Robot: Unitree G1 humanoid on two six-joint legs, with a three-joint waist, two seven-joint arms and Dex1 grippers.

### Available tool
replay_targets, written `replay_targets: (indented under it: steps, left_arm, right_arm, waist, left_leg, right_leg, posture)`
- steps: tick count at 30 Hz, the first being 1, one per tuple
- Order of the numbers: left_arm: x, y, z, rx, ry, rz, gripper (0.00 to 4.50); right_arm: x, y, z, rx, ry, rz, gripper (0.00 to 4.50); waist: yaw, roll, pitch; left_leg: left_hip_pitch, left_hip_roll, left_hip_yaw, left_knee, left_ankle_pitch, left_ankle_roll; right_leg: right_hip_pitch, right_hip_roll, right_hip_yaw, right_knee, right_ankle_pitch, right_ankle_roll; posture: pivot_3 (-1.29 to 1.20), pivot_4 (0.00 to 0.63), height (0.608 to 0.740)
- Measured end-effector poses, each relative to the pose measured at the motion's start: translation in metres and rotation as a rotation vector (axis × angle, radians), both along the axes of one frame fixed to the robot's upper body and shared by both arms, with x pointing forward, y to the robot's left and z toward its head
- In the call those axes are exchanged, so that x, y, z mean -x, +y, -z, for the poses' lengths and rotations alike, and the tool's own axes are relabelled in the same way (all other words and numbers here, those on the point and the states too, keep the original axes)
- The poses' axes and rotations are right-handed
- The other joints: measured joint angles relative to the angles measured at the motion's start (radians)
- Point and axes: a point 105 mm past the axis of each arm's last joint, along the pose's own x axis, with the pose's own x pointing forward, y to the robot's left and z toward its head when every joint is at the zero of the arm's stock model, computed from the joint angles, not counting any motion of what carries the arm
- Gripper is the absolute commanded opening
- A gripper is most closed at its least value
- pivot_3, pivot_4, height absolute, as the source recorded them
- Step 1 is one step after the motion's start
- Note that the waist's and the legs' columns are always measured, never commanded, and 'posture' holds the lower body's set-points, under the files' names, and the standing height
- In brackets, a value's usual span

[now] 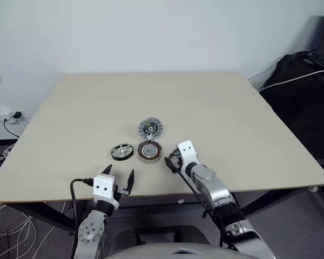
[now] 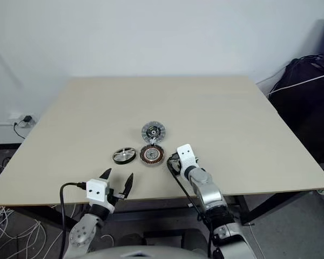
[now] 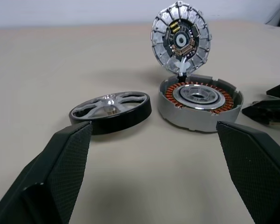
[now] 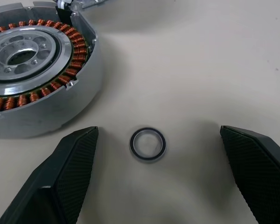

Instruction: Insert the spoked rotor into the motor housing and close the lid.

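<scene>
Tabletop [image 1: 70, 108]: spoked rotor [image 1: 122, 151] lies flat at twelve o'clock from left gripper [image 1: 119, 179], the nearer one; both grippers' fingers spread apart, nothing held.

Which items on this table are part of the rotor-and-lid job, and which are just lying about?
Part of the job:
- spoked rotor, flat on the table
- motor housing, copper windings exposed
- lid, standing open at the housing's far edge
- small thin ring, on the table beside the housing, between the open right pincer fingers

Just lying about:
- cables by the wall socket
</scene>
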Motion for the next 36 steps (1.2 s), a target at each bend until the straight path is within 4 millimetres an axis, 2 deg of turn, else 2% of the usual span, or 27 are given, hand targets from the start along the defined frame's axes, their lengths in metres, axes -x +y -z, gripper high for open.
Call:
replay_targets:
  steps: [4, 7, 17, 25, 29, 32, 36]
  left_arm:
    - [0.0, 0.0, 0.0, 0.001, -0.003, 0.0, 4.48]
    - [0.0, 0.0, -0.001, 0.001, -0.004, 0.0, 4.5]
    - [0.0, 0.0, 0.0, 0.0, -0.003, -0.001, 4.5]
    - [0.001, 0.004, 0.008, 0.0, 0.011, -0.008, 4.5]
    - [0.002, 0.005, 0.013, -0.003, 0.018, -0.009, 4.5]
    - [0.001, 0.005, 0.011, -0.003, 0.004, -0.006, 4.5]
    - [0.0, 0.003, 0.01, -0.001, 0.0, -0.001, 4.5]
  right_arm:
    - [-0.003, 0.002, 0.001, 0.001, -0.006, -0.003, 4.5]
    - [-0.004, 0.004, 0.002, -0.002, -0.005, -0.008, 3.96]
    - [-0.003, 0.011, 0.003, -0.015, 0.0, -0.017, 0.78]
    - [0.003, 0.003, -0.002, -0.014, -0.017, 0.0, 0.7]
    - [-0.002, 0.003, -0.03, -0.023, -0.11, 0.001, 0.7]
    - [-0.005, 0.013, -0.052, -0.055, -0.172, -0.021, 0.7]
    - [-0.003, 0.032, -0.062, -0.089, -0.181, -0.072, 0.7]
  waist:
    - [-0.002, 0.0, 0.0]
    - [-0.004, 0.0, 0.0]
    - [0.002, 0.0, 0.0]
    - [0.001, 0.001, 0.001]
    - [-0.002, 0.002, 0.002]
    - [-0.001, 0.002, 0.002]
    - [-0.001, 0.002, 0.002]
  left_leg:
    - [0.001, 0.0, 0.0, 0.0, 0.0, 0.0]
    - [0.002, 0.0, 0.001, 0.0, 0.001, -0.001]
    - [0.003, 0.003, 0.0, 0.0, 0.002, -0.001]
    - [0.0, 0.003, 0.0, 0.0, 0.002, -0.001]
    - [0.0, 0.004, 0.0, 0.0, 0.002, -0.001]
    - [0.0, 0.004, 0.0, 0.0, 0.002, -0.001]
    - [0.0, 0.004, 0.0, 0.0, 0.002, -0.001]
  right_leg:
    - [0.0, 0.0, 0.001, 0.002, 0.0, 0.0]
    - [0.0, 0.0, 0.001, 0.004, 0.0, 0.0]
    - [-0.001, -0.001, 0.002, 0.007, -0.001, -0.001]
    - [-0.003, -0.001, 0.002, 0.007, -0.001, -0.001]
    - [-0.004, 0.0, 0.002, 0.007, -0.001, -0.001]
    - [-0.004, 0.0, 0.002, 0.008, -0.001, -0.001]
    - [-0.004, 0.0, 0.002, 0.008, -0.001, -0.001]
  posture:
    - [0.0, 0.0, 0.74]
    - [0.0, 0.0, 0.74]
    - [0.0, 0.0, 0.74]
    - [0.0, 0.0, 0.74]
    - [0.0, 0.0, 0.74]
    - [0.0, 0.0, 0.74]
    - [0.0, 0.0, 0.74]
